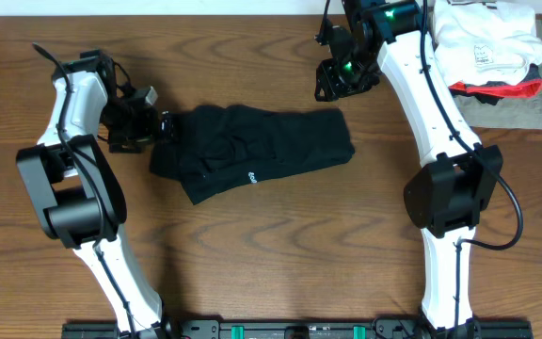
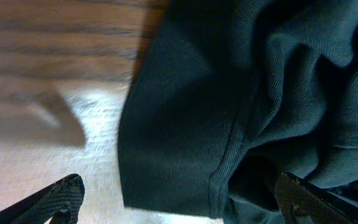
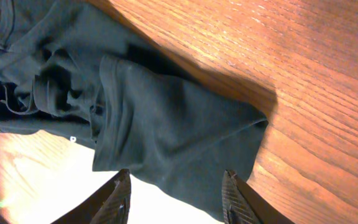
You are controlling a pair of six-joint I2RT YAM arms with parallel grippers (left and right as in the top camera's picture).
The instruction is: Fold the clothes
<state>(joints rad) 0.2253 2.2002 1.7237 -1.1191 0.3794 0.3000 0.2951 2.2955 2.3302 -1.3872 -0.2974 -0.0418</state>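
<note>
The black T-shirt [image 1: 252,151] lies crumpled in a long bundle at the middle of the table, small white printed text on its front edge. My left gripper [image 1: 165,125] is open at the shirt's left end, low over it. In the left wrist view its fingers [image 2: 179,199] straddle a hemmed edge of the black T-shirt [image 2: 185,124]. My right gripper [image 1: 332,83] is open and empty, raised above the table behind the shirt's right end. In the right wrist view its fingers [image 3: 176,193] hang above the black T-shirt [image 3: 166,130].
A pile of other garments sits at the back right corner: a white one with a grey print [image 1: 483,38], something red and black [image 1: 497,89], and a grey folded one [image 1: 516,111]. The wooden table [image 1: 299,254] shows all round the shirt.
</note>
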